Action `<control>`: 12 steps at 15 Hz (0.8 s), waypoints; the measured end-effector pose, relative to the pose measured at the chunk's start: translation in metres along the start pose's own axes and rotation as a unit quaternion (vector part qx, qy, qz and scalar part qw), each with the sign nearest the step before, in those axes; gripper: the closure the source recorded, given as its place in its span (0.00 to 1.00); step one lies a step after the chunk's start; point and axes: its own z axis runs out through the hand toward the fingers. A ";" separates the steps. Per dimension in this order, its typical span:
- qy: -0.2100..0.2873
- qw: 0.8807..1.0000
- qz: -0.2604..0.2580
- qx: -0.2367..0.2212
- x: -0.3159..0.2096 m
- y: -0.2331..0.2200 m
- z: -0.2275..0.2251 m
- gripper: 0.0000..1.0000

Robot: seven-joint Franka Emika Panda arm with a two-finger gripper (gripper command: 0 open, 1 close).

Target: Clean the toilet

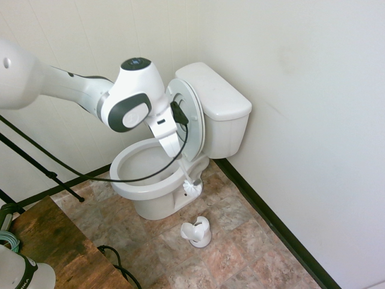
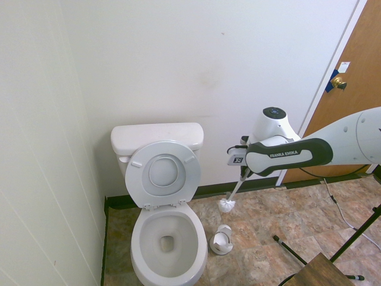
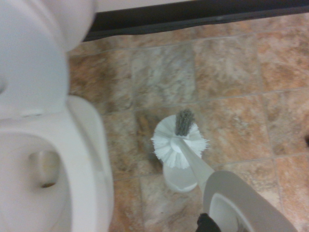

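The white toilet (image 1: 129, 180) stands in the corner with its lid (image 2: 164, 173) up against the tank (image 1: 216, 96) and the bowl (image 2: 138, 238) open. My gripper (image 2: 243, 170) hangs beside the toilet, on the side away from the corner wall, shut on the handle of a slim white toilet brush. The brush head (image 2: 227, 206) dangles in the air off the floor, outside the bowl. In the wrist view the bristle head (image 3: 176, 142) sits above the small white brush holder (image 3: 178, 179), with the bowl rim (image 3: 91, 159) next to it.
The brush holder (image 1: 197, 232) stands on the tiled floor close to the toilet's base. A black baseboard (image 1: 271, 220) runs along the wall. A wooden table (image 1: 54, 241) stands near the arm's stand, and a brown door (image 2: 351, 89) lies behind the arm.
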 end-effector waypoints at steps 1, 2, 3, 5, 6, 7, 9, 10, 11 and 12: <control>0.001 1.000 0.011 -0.010 0.013 0.010 0.017 1.00; 0.000 1.000 0.018 -0.020 0.020 0.018 0.033 1.00; -0.002 0.999 0.021 -0.028 0.023 0.025 0.046 1.00; -0.008 0.999 0.019 -0.038 0.018 0.035 0.065 1.00; -0.011 0.999 0.017 -0.041 0.014 0.037 0.071 1.00; -0.015 0.999 0.014 -0.042 0.010 0.039 0.076 1.00; -0.023 0.999 0.011 -0.047 0.000 0.039 0.088 1.00; -0.029 0.999 0.011 -0.043 -0.005 0.036 0.094 1.00; -0.037 0.999 0.009 -0.035 -0.012 0.034 0.102 1.00; -0.037 0.999 0.008 -0.034 -0.012 0.033 0.103 1.00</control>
